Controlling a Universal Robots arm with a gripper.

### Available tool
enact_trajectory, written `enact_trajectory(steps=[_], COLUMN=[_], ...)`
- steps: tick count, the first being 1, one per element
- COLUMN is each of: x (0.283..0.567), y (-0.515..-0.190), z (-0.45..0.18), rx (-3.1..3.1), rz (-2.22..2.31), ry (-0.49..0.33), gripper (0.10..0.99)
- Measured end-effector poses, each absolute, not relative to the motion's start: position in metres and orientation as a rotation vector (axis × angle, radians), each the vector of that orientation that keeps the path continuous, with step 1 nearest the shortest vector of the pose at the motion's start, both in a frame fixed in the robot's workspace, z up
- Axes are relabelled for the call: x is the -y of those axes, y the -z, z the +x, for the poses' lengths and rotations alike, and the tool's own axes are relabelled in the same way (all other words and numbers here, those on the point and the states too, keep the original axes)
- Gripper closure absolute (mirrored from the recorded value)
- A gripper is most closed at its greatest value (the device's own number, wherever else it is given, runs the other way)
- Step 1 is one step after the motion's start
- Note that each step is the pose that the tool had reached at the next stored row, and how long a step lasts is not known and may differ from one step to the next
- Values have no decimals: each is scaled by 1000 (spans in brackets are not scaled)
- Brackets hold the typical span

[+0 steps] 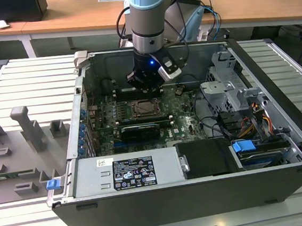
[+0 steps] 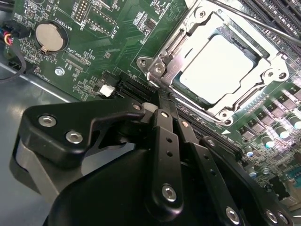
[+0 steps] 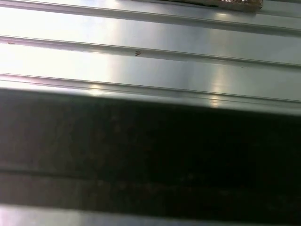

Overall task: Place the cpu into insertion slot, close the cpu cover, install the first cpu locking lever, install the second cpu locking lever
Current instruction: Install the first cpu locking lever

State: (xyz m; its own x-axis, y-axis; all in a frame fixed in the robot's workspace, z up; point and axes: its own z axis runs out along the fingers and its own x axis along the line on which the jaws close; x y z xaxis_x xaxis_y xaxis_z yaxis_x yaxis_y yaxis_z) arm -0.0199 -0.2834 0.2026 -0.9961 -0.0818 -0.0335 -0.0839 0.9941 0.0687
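Hovering with fingers pressed together and empty, the gripper (image 2: 162,101) is pointing its tips at the cover (image 2: 221,61), which is lying closed over the cpu (image 2: 216,66) just beyond them.

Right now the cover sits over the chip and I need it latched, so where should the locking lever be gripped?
Pinch the locking lever across its thin rod, coming down from above the motherboard. It is a slim wire along the edge of the cpu cover, so likely only its sides offer grip; its free end is out of frame.
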Motion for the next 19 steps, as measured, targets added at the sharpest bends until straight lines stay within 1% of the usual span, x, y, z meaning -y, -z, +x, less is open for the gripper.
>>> enact_trajectory(steps=[10, 15, 19], x=[283, 283, 289], y=[-202, -217, -217], z=[-20, -20, -20], rx=[-3105, -3106, -3106], rz=[-127, -127, -127], ry=[-121, -120, -120], gripper=[980, 980, 980])
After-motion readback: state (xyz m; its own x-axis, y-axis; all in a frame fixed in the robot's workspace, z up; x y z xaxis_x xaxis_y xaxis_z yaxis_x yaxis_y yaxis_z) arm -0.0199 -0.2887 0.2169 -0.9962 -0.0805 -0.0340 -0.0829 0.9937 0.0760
